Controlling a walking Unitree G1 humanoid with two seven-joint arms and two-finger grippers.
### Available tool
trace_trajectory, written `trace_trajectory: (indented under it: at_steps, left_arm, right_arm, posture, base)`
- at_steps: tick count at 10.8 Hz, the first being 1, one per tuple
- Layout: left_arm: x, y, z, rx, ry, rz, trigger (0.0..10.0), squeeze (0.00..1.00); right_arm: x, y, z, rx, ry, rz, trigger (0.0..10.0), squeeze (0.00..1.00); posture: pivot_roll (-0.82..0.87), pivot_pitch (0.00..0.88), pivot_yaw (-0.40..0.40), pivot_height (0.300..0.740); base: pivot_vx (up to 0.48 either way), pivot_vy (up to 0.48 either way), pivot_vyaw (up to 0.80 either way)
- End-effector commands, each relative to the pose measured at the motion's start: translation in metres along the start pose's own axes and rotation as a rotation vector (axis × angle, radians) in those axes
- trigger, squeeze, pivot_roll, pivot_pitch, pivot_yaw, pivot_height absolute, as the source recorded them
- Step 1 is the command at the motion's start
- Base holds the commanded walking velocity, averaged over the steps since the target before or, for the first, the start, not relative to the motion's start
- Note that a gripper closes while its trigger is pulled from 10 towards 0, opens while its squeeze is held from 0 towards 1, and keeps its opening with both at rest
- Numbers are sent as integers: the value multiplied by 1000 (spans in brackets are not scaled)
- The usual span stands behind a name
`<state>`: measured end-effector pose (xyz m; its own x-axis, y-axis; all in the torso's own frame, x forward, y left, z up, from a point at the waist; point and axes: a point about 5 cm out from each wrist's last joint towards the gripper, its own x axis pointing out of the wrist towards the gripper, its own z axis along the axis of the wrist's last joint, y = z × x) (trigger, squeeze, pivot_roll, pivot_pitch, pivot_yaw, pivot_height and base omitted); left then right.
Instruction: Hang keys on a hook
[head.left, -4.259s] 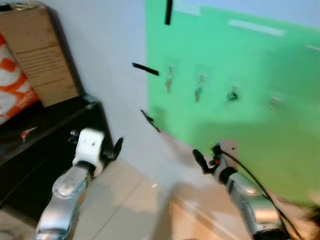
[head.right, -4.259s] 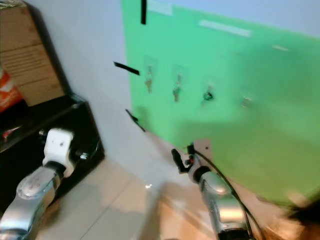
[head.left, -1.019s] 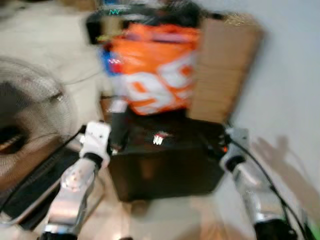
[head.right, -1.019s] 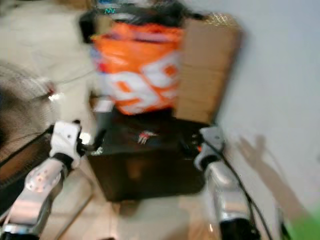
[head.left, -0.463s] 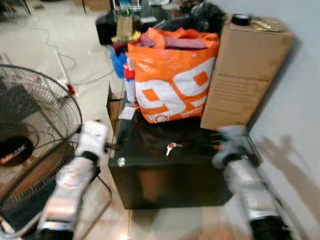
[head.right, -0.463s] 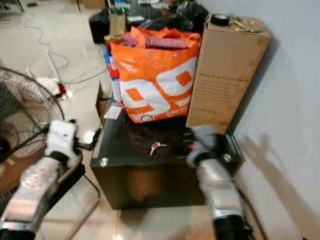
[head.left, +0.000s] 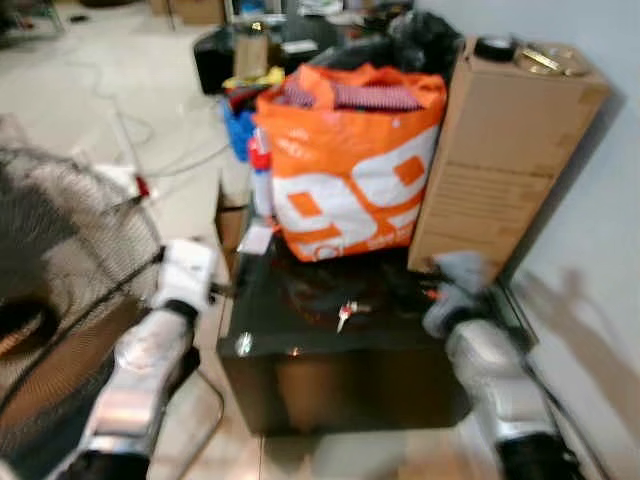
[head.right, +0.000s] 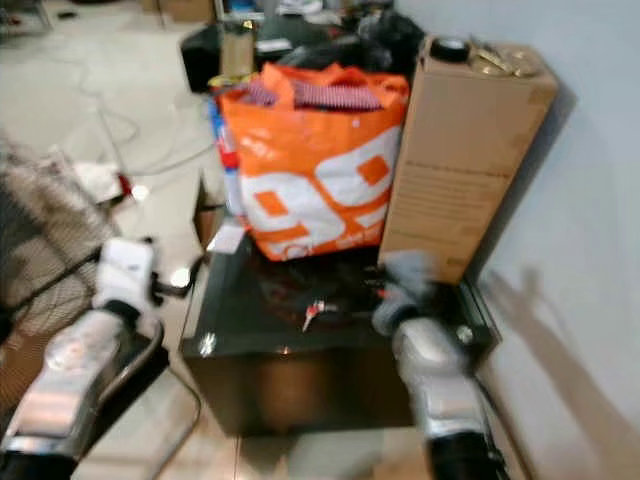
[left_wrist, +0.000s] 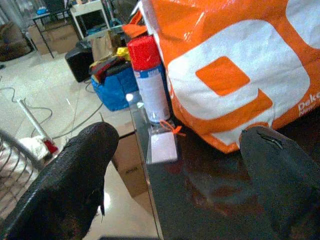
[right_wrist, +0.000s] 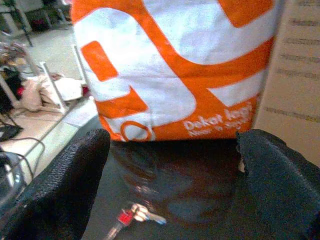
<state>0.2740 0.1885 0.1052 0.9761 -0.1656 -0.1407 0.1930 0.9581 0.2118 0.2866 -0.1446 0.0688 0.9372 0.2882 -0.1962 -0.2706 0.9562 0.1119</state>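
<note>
Nearest you, both arms reach forward over the front of the low black desk (head.left: 330, 375). Your right gripper (right_wrist: 170, 165) hangs over the desk's right front part with its jaws spread wide and empty, and that spread makes sense: the keys (right_wrist: 134, 215) lie flat on the dark glossy top just below and ahead of it, so open jaws can drop around them. Your left gripper (left_wrist: 175, 165) sits at the desk's left edge, jaws also open and holding nothing, looking along that edge; it seems to be kept clear so the right arm can do the pick.

From the head, the keys (head.left: 345, 313) rest near the middle of the desk top, a little toward the front edge, with a small red tag on them. They are well apart from any hook, so the task is at the fetching stage.

Further back, an orange and white bag (head.left: 350, 160) stands along the desk's rear edge, and a tall cardboard box (head.left: 500, 160) fills the rear right corner against the wall. A red-capped spray can (left_wrist: 150, 80) stands at the rear left edge, just beside the bag, with a small white card (left_wrist: 162, 147) lying in front of it. A fan (head.left: 60, 280) stands on the floor to the left.

Compared with half a second ago, the view is blurrier and slightly shifted, which reads as the camera moving; the keys lie at the same spot on the desk, and both arms are in much the same pose
</note>
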Motion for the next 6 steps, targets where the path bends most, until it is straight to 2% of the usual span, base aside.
trace_trajectory:
  at_steps: [1, 3, 5, 6]
  left_arm:
    - [1, -5, 4, 7, -19, -17, 10000, 0]
    - [-1, -5, 3, 8, -13, -15, 10000, 0]
    - [2, -7, 3, 17, -15, -30, 10000, 0]
    - [3, -7, 5, 20, -17, -34, 10000, 0]
  right_arm:
    - [-2, -12, 2, -23, -2, -33, 10000, 1000]
    - [-1, -10, 3, -39, 2, -14, 10000, 1000]
    - [-3, -10, 1, -47, 6, -19, 10000, 1000]
    - [-3, -12, 0, -41, 5, -34, 10000, 1000]
  posture:
    - [-29, 0, 19, 740]
    - [-29, 0, 19, 740]
    - [-38, 0, 29, 740]
    - [-40, 0, 31, 740]
  base:
    - [315, 0, 0]
    - [324, 0, 0]
    - [315, 0, 800]
    - [311, 0, 0]
